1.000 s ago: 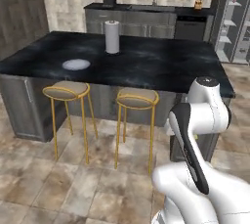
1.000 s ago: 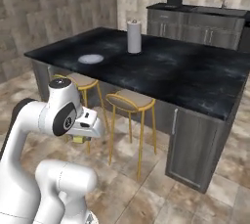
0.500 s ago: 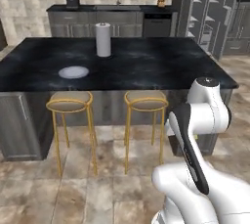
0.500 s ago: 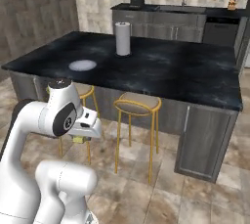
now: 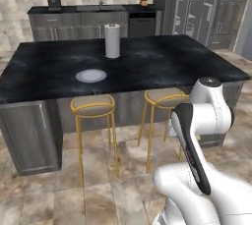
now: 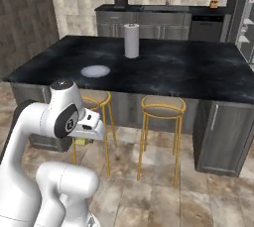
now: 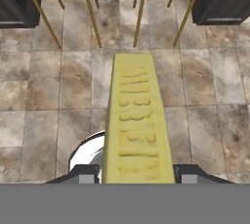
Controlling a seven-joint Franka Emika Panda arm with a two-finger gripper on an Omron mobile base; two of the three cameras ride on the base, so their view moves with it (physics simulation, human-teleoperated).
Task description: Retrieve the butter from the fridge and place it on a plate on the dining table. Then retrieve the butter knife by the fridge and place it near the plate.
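**Butter in hand, table swinging square in front of us**

While we hold the arm tucked low, the whole scene has slid across both base views over the last second, so it is our base that has turned, not the furniture. The dining table [image 5: 44, 71] now sits broadside ahead of us, which we read as lining up for the drop-off.

Our gripper [image 7: 136, 173] is partly closed on the butter [image 7: 137, 120], one finger [image 7: 84, 173] pressed against each long side, the stick jutting forward from the jaws over the tiled floor. The plate [image 5: 91, 75] lies well beyond and above the gripper, on the tabletop past the stools [image 5: 92, 105], just short of the paper towel roll [image 5: 112, 41]. We judge the carry still unfinished.
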